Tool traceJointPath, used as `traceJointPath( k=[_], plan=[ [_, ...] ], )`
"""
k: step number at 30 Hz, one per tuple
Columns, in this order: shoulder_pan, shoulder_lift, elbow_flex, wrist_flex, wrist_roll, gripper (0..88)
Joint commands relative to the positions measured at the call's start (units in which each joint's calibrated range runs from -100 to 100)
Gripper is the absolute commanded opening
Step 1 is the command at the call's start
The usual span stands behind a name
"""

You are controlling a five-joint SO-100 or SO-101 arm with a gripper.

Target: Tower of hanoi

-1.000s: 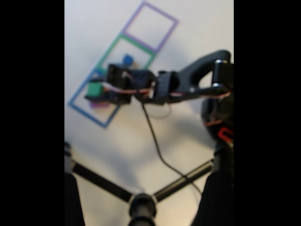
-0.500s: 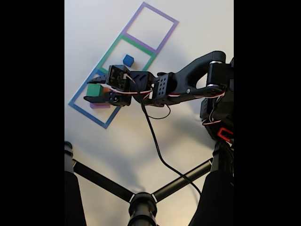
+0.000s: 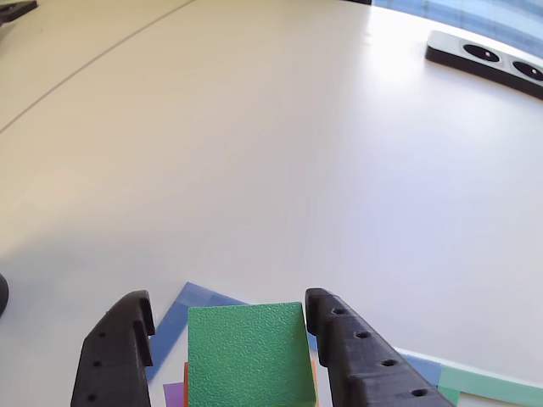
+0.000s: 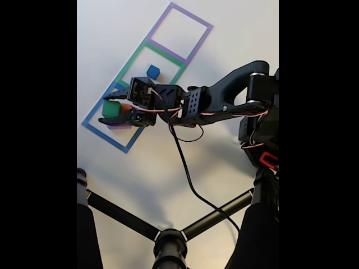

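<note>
in the other view, the end effector [image 3: 229, 339] is sitting wide apart at lower centre, its fingers flanking the green block [image 3: 246, 356] without gripping. in the fixed view, left of centre, that block [image 4: 111, 107] is resting inside the blue tape square [image 4: 92, 126]; the blue cube [image 4: 152, 71] is sitting in the green tape square [image 4: 137, 51].

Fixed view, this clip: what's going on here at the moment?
A single robot arm is reaching over taped squares on a white table. Its claw sits open around the green block, one finger on each side, with a gap on the left. The green block tops a stack inside the blue tape square, with orange and purple edges peeking below. The small blue cube sits apart in the green tape square.
</note>
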Motion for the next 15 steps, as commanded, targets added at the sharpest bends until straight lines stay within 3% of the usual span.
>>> traceJointPath(
  k=[1,5,11,15],
  plan=[
    [0.54,-4.12,-1.33,-1.29,0.75,21.3],
    [0.54,-10.21,-2.60,4.37,0.75,22.9],
    [1.08,-26.24,-4.06,22.75,0.75,22.6],
    [3.37,-35.93,-8.87,42.01,0.75,12.4]
  ],
)
